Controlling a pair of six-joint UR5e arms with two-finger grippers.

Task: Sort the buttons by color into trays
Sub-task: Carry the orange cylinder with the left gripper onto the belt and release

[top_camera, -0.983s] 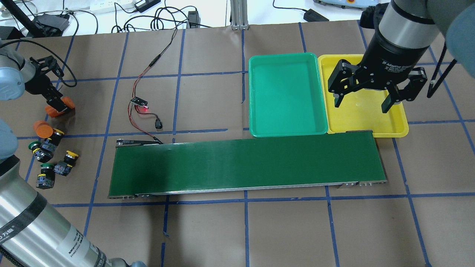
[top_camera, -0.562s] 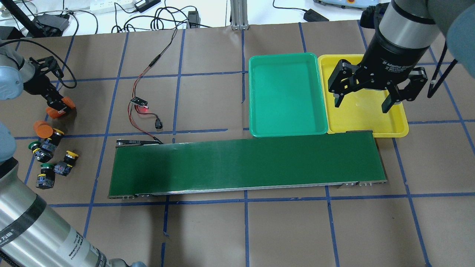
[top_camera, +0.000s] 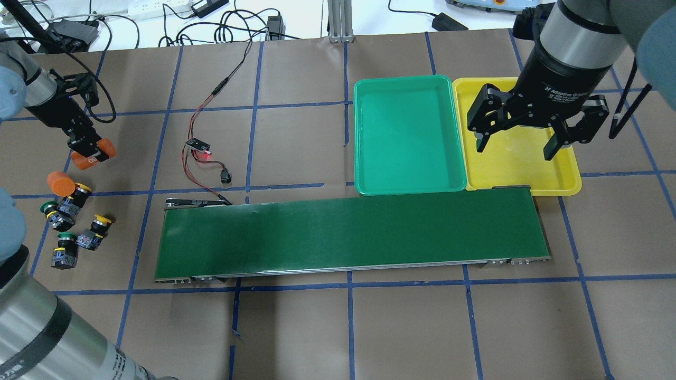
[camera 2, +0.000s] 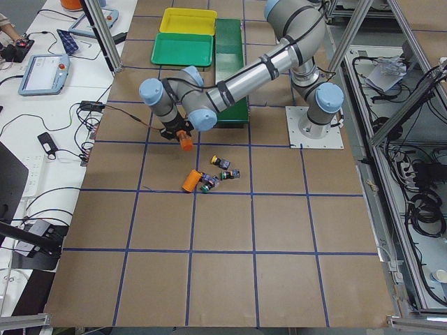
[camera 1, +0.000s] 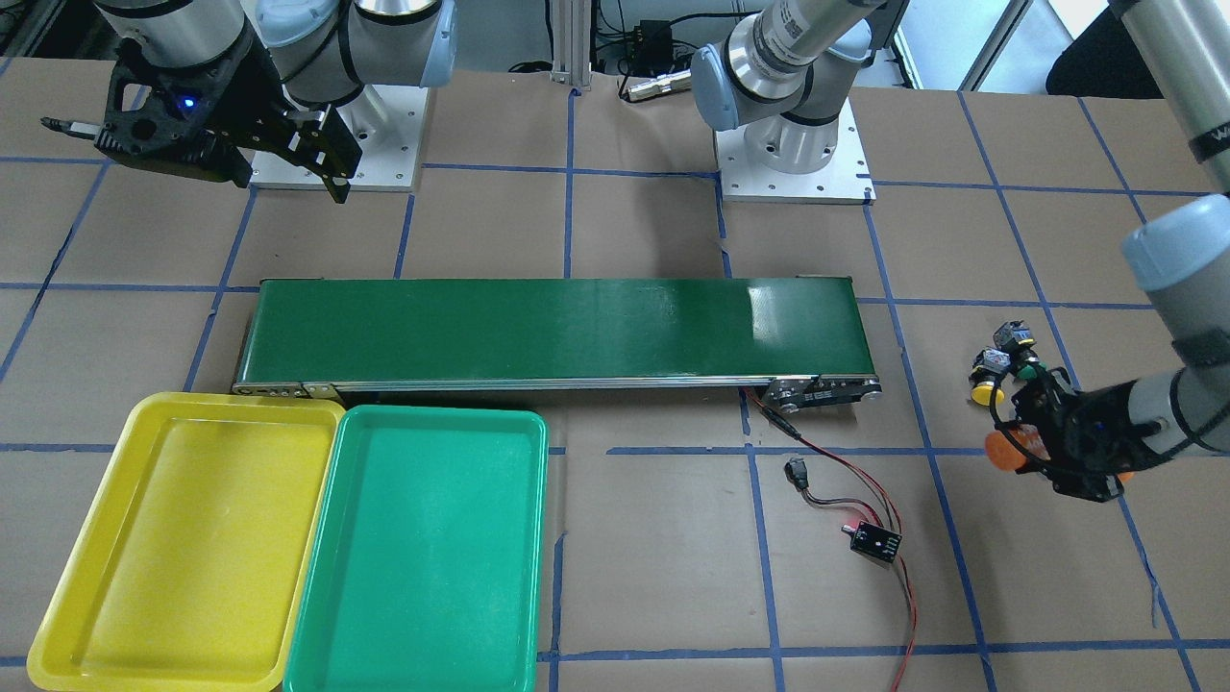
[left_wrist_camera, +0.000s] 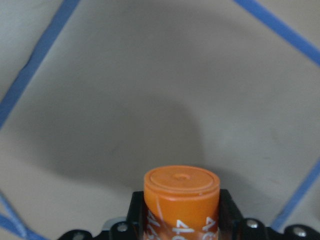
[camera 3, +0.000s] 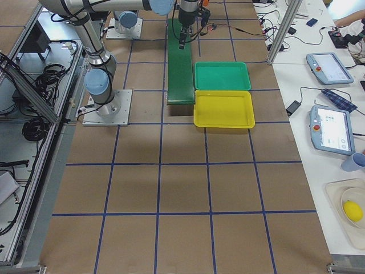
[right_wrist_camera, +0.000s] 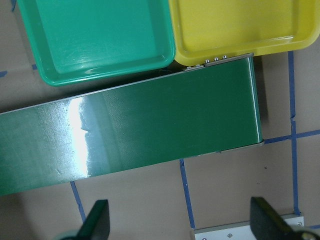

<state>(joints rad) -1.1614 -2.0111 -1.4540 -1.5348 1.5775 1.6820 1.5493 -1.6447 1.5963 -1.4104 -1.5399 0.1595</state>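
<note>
Four buttons (top_camera: 91, 236), yellow or green caps on black-and-blue bodies, cluster at the left end of the surface (top_camera: 296, 327). The left fingers (left_wrist_camera: 226, 215) clamp an orange cylinder (left_wrist_camera: 181, 200); the right fingers (top_camera: 553, 146) gape over the yellow tray (top_camera: 520, 179).

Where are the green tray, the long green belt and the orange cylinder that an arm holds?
green tray (top_camera: 406, 137): overhead view, on its bare floor.
green belt (top_camera: 348, 235): overhead view, middle of its top surface.
orange cylinder (left_wrist_camera: 181, 181): left wrist view, on its round end face.
</note>
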